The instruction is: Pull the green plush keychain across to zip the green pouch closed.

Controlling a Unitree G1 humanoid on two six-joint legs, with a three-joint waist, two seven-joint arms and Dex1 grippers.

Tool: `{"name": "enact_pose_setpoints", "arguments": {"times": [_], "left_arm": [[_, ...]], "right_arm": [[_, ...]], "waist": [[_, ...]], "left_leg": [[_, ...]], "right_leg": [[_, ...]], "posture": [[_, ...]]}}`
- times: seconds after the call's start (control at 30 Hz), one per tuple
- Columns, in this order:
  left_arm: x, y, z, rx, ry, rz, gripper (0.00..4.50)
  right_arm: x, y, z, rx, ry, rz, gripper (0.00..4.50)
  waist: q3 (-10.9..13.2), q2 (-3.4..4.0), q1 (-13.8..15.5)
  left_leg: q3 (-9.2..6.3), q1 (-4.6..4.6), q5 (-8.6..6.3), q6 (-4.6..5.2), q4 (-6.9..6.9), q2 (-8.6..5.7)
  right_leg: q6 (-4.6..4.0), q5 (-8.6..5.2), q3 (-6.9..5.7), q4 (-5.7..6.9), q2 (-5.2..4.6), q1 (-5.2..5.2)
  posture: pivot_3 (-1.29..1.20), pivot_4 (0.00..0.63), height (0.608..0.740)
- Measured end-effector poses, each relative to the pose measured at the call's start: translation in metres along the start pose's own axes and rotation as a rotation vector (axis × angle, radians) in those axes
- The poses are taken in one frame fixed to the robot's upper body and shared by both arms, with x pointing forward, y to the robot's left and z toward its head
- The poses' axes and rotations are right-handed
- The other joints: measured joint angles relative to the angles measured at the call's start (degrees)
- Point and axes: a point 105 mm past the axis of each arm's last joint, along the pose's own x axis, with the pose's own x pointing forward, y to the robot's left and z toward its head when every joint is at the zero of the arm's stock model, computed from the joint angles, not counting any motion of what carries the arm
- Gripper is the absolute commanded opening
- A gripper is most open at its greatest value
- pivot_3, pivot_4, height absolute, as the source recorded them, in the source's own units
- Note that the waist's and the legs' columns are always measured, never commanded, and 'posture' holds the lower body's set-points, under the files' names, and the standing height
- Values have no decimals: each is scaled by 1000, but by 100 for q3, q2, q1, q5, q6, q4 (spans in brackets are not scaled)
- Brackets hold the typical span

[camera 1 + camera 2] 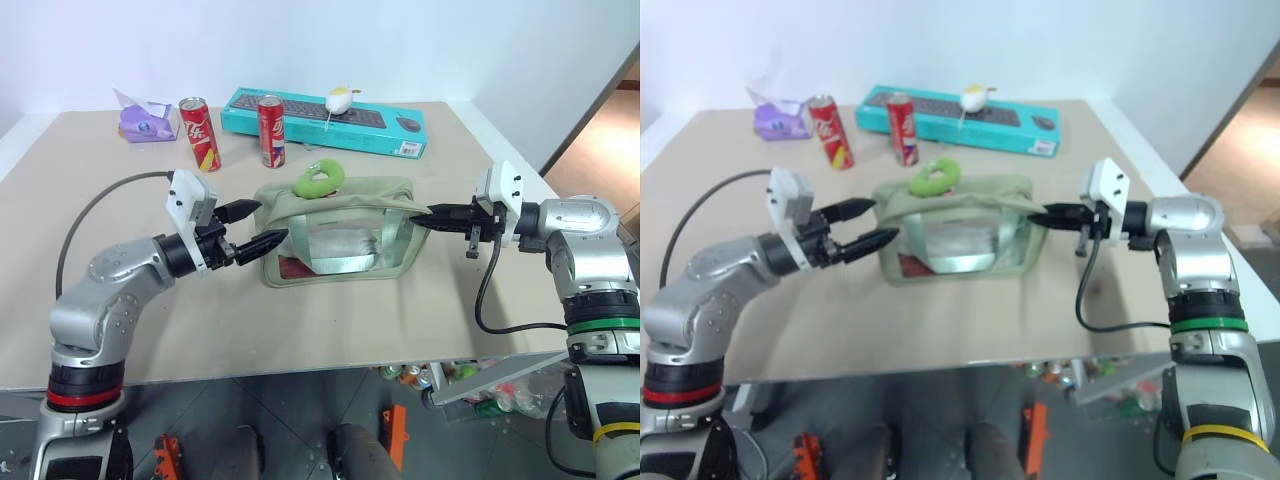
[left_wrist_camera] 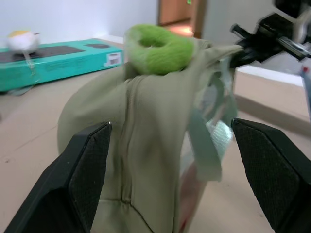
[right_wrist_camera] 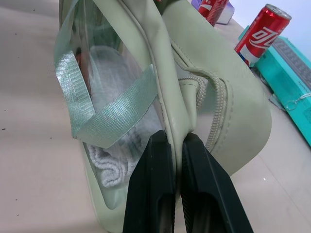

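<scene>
Pale sage-green soft rectangular pouch (image 1: 338,232) with clear plastic side panels standing upright mid-way across the beige bench (image 1: 400,320), with the bright lime-green fuzzy plush keychain (image 1: 319,179) curled into a ring on its top, toward the robot's left end. Right tool (image 1: 432,217) pinched tight on the pouch's right end seam, black fingers (image 3: 160,194) pressed together over the fabric. Left tool (image 1: 262,226) level at the pouch's left end, fingers (image 2: 82,179) spread wide to either side of it, gripping nothing; behind, two red cans (image 1: 200,134) and a teal keyboard box (image 1: 325,121).
</scene>
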Motion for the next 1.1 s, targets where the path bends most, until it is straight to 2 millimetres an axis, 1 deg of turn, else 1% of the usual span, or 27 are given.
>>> {"name": "enact_pose_setpoints", "arguments": {"times": [0.03, 0.07, 0.1, 0.17, 0.23, 0.3, 0.4, 0.57, 0.67, 0.7, 0.77, 0.83, 0.9, 0.93, 0.97, 1.0, 1.03, 1.1], "left_arm": [[2, 1, -1, 11, -5, 20, 2924], [3, 3, -1, 21, -11, 39, 2470], [4, 3, -1, 22, -13, 43, 2290], [5, 5, -3, 26, -20, 60, 1491], [8, 4, -4, 25, -23, 57, 871], [10, 1, -5, 33, -27, 51, 51], [11, 1, -6, 39, -24, 51, 51], [12, 0, -5, 41, -27, 39, 0], [11, 0, -6, 42, -23, 34, 0], [11, 0, -6, 41, -23, 33, 0], [11, 0, -5, 40, -23, 30, 0], [11, -1, -5, 37, -21, 22, 0], [10, 0, -6, 34, -14, 17, 0], [10, -1, -5, 34, -13, 13, 0], [10, -1, -5, 32, -13, 9, 0], [10, -2, -5, 29, -13, 4, 0], [10, -3, -6, 25, -12, -2, 0], [10, -4, -6, 23, -9, -17, 0]], "right_arm": [[0, 0, 0, -1, 0, 1, 0], [0, 0, 1, -4, -1, 3, 0], [0, 0, 1, -5, -1, 4, 0], [0, 0, 1, -7, 1, 8, 0], [0, 0, 1, -8, 1, 11, 0], [0, 1, 1, -3, 2, 14, 0], [0, 1, 1, 19, 0, 16, 0], [-2, 6, 5, 96, 7, 53, 1764], [-5, 3, 11, 98, 8, 47, 2654], [-5, 2, 13, 96, 4, 43, 3117], [-6, -4, 25, 87, -12, 25, 3801], [-4, -13, 50, 64, -66, 7, 4493], [2, -16, 78, 27, -137, 7, 4493], [9, -16, 93, 11, -180, 18, 4493], [15, -13, 104, -3, -212, 31, 4493], [23, -11, 112, -13, -235, 47, 4493], [37, -7, 119, -2, -255, 64, 4493], [57, -4, 122, 25, -269, 78, 4493]], "waist": [[0, 0, 0], [0, 0, 0], [0, 0, -1], [0, 0, -1], [0, 0, -1], [0, 0, -2], [0, 0, -2], [0, 1, 1], [0, 1, 3], [0, 1, 2], [0, 1, 0], [1, 2, -2], [1, 2, -3], [1, 2, -6], [0, 2, -5], [0, 2, -1], [0, 1, -1], [0, 2, 0]], "left_leg": [[0, 0, 0, 0, 0, 0], [1, 1, 0, 0, -1, 0], [0, 1, 0, 0, -1, 0], [0, 1, 0, 0, -1, 0], [1, 0, 0, 0, -1, 0], [1, 1, 0, 0, -1, 0], [1, 1, 0, 0, -1, 0], [1, -1, 0, 0, -1, -1], [1, -2, 0, 0, -1, -1], [1, -2, 0, 0, -1, -1], [1, -2, 0, 0, -1, -1], [1, -1, 0, 0, -2, 0], [-1, -1, 0, 0, -4, 2], [-1, -1, 0, 0, -5, 2], [-3, -1, 0, 0, -5, 3], [-4, -1, 0, 0, -5, 3], [-4, -2, 0, 0, -5, 2], [-3, -4, 0, 0, -4, 1]], "right_leg": [[0, 0, 0, 0, 1, 0], [-1, 1, 1, 0, 1, 0], [-1, 1, 1, 0, 1, 0], [-1, 1, 0, 0, 1, 0], [-1, 0, 0, 0, 1, 0], [-1, 0, 1, 0, 1, -1], [-1, 1, 1, 0, 2, 0], [0, 0, 1, 0, 1, -1], [1, -1, 1, -1, 1, -2], [1, -1, 1, -1, 1, -2], [0, -1, 2, -1, 1, -4], [-1, 0, 1, 0, 2, -4], [-2, -1, 0, 0, 4, -5], [-3, -1, 0, 0, 5, -5], [-3, -2, -2, 0, 5, -4], [-3, -2, -3, 0, 5, -3], [-3, -2, -3, -1, 4, -3], [-3, -2, -2, -1, 2, -4]], "posture": [[0, 150, 740], [0, 150, 740], [0, 150, 740], [0, 150, 740], [0, 150, 740], [0, 150, 740], [0, 150, 740], [0, 150, 740], [0, 150, 740], [0, 150, 740], [0, 150, 740], [0, 150, 740], [0, 150, 740], [0, 150, 740], [0, 150, 740], [0, 150, 740], [0, 150, 740], [0, 150, 740]]}}
